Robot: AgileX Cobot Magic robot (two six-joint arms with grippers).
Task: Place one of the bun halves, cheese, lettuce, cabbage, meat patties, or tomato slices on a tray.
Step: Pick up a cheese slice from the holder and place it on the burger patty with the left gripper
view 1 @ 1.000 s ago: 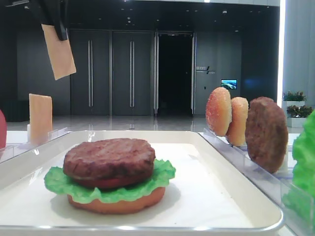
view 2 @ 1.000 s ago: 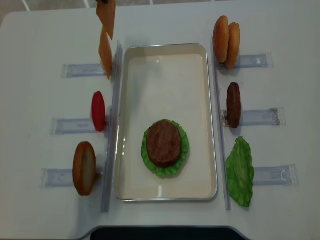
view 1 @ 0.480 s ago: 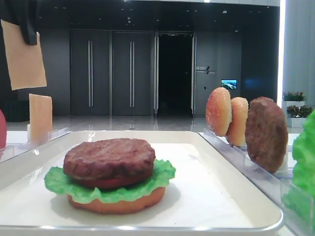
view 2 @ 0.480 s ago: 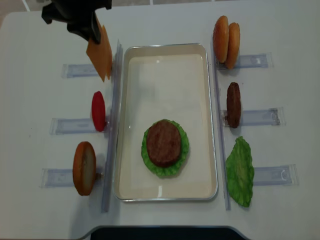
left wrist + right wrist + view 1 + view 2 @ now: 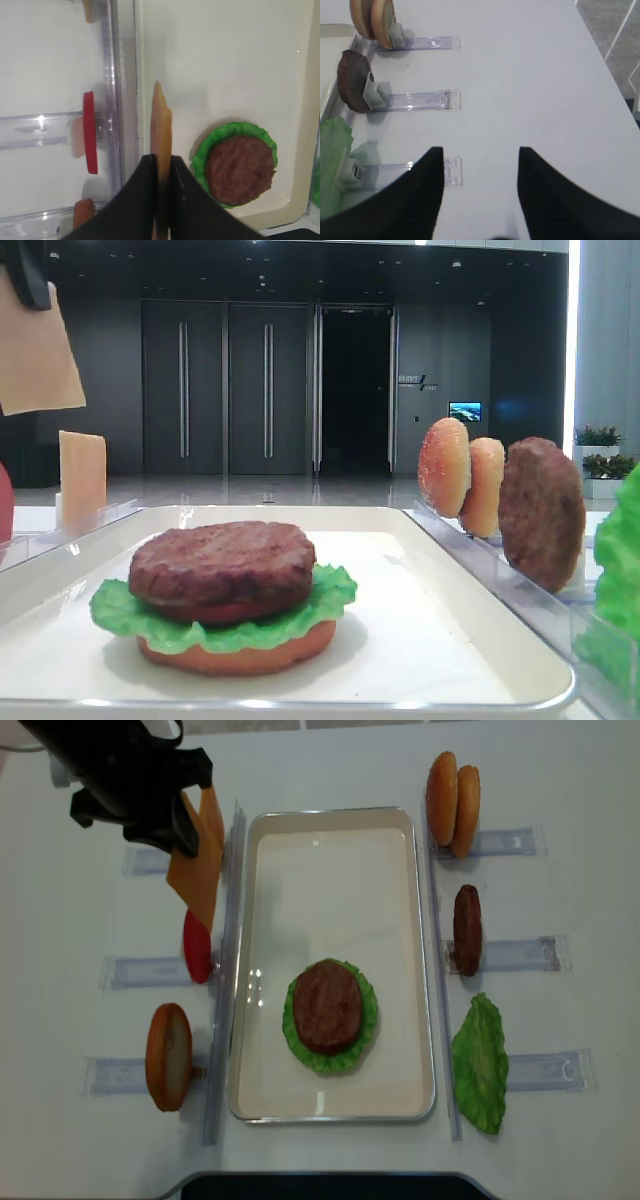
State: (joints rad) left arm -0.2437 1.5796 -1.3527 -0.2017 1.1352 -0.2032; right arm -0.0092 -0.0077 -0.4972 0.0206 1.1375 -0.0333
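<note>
One cheese slice hangs edge-down, clamped in the left gripper fingers over the tray left rim; the patty stack lies to the right and nearer. Right gripper fingers spread, idle.

This looks like a robot demonstration or test station set up in the lobby of a large office or commercial building rather than a real kitchen. Behind the white worktop the low view shows a dim hall with tall dark double doors fitted with long vertical handles, a polished reflective floor, a small lit wall screen and potted plants by a bright window edge. On the worktop, glossy model burger parts stand upright in clear plastic racks arranged in neat rows on both sides of a white tray, a layout made for repeated handling trials, not for cooking.
</note>
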